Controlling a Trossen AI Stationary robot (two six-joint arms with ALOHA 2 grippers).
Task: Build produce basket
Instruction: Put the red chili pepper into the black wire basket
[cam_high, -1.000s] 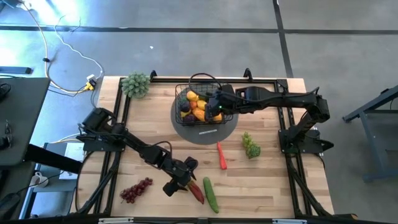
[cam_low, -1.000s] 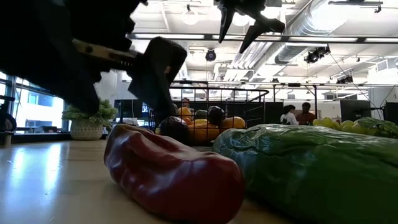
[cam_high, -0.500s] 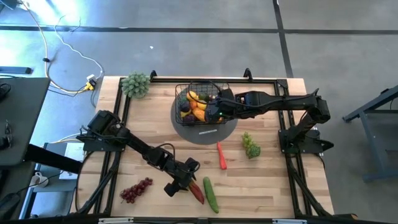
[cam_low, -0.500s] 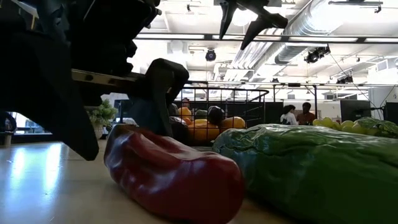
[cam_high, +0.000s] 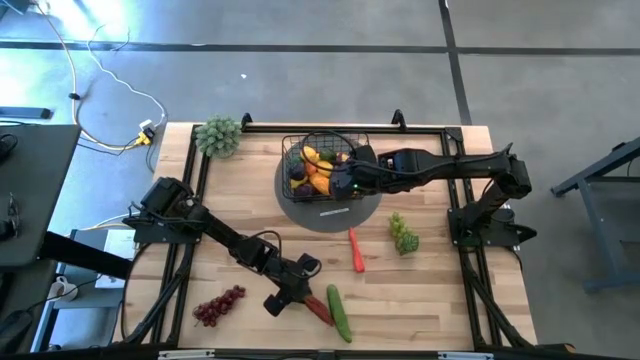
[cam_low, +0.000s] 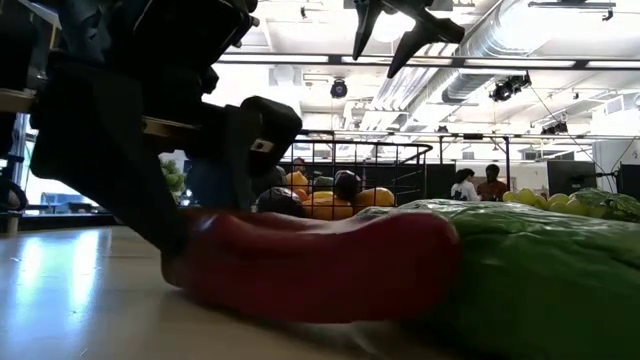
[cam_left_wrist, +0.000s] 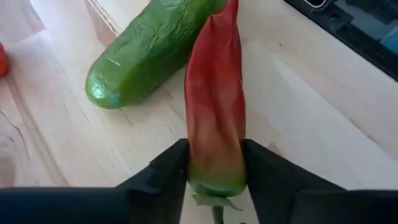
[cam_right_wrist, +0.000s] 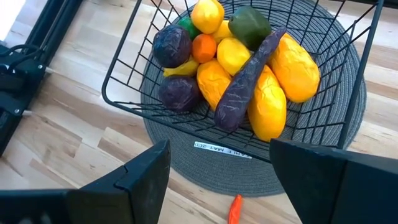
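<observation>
My left gripper (cam_high: 296, 290) is shut on a red chilli (cam_left_wrist: 214, 112) near the table's front edge. A green cucumber (cam_high: 338, 312) lies right beside the chilli and also shows in the left wrist view (cam_left_wrist: 146, 59). The black wire basket (cam_high: 290, 142) stands on a grey round mat (cam_high: 335, 212) and holds lemons, mangoes, an aubergine (cam_right_wrist: 245, 81) and other produce. My right gripper (cam_right_wrist: 217, 180) is open and empty above the basket's near right side (cam_high: 340, 182). My left gripper pinches the chilli's green stem end (cam_left_wrist: 214, 177) between its two fingers, one on each side. The fingers slant down from the table's left and lie along the chilli. The chilli lies on the table, its tip pointing away past the cucumber (cam_low: 330, 270).
Green grapes (cam_high: 403, 235) and a small orange-red chilli (cam_high: 356, 250) lie right of centre. Purple grapes (cam_high: 218, 305) lie at the front left. A pale green leafy bunch (cam_high: 218, 135) stands at the far left corner. People show in the room beyond (cam_low: 478, 183).
My left gripper has come down around the red chilli, and the chilli has turned on the table so that it now lies stretched out toward the cucumber. My right gripper has moved a little toward the table's front over the basket.
</observation>
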